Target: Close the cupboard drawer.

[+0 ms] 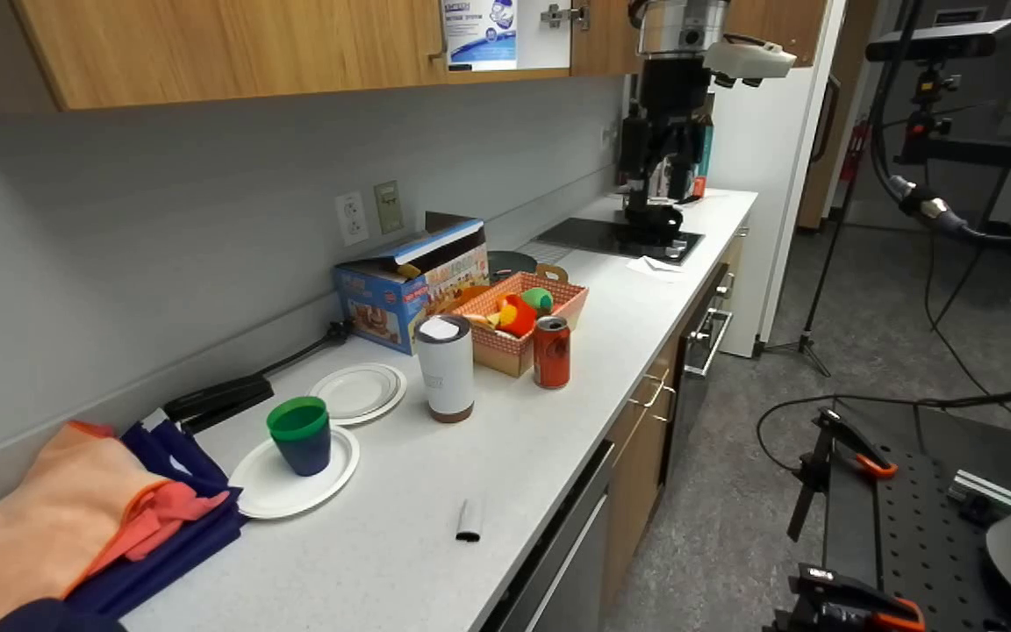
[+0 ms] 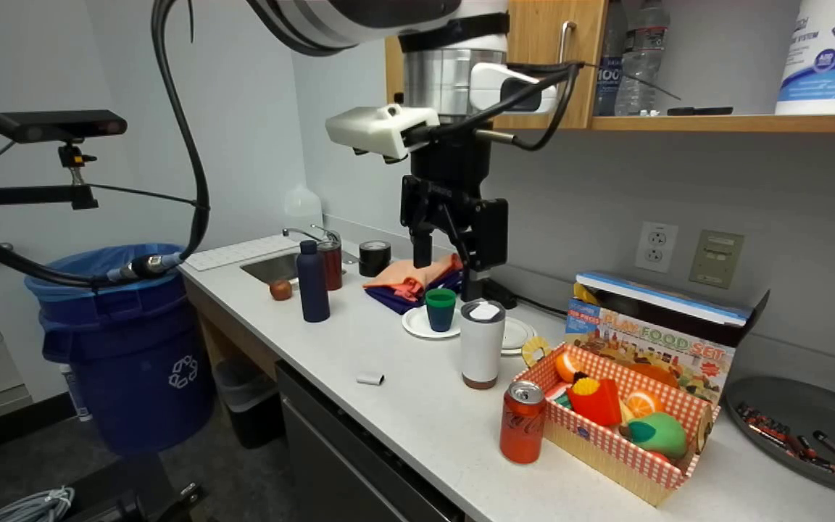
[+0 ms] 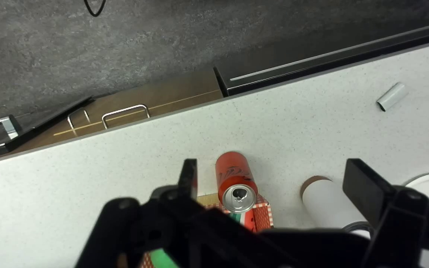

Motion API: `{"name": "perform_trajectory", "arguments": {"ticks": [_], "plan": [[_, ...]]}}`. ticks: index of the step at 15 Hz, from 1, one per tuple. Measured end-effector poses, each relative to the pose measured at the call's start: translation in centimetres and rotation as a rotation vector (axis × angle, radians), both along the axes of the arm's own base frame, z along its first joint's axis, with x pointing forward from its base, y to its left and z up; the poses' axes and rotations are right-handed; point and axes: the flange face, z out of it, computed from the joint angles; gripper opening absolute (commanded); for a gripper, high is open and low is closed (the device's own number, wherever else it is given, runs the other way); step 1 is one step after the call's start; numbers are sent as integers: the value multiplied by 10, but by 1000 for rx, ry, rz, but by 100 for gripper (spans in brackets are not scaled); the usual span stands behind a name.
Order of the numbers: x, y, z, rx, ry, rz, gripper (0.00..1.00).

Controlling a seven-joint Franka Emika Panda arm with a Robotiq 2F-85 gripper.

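A: Where are you holding the hand (image 3: 276,184), and how?
B: You're hanging it above the worktop (image 3: 143,160), fingers (image 3: 363,188) pointing straight down. In the wrist view the front edge is running aslant above them; how far inside that edge you're hovering, I'm not able to tell.
A: Are you setting it wide or narrow?
B: You're holding it wide: the fingertips are standing well apart. Between them in that view the red can (image 3: 233,173) is showing, down on the worktop, and the white tumbler (image 3: 326,203) is showing near one finger.
A: And the arm (image 2: 435,83)?
B: In an exterior view it's lying across the top, its end section standing upright over the hand.
A: Where are you finding the cupboard drawer (image 1: 606,44)?
B: It's hanging open, high above the worktop, beside the compartment (image 1: 545,44) where a white container (image 1: 481,33) is standing. In an exterior view your arm is crossing in front of it, your hand hanging lower than its bottom edge.
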Motion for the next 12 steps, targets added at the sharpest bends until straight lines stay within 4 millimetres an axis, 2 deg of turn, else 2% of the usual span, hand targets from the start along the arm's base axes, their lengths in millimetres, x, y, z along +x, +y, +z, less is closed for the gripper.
{"name": "perform_trajectory", "arguments": {"ticks": [3,5,9,12], "plan": [[-4,-7,6,-33,-5,-9,100],[-12,-21,18,-101,-13,-34,100],[-40,-54,46,-216,-31,-120,100],[-64,-71,68,-265,-55,-190,100]]}}
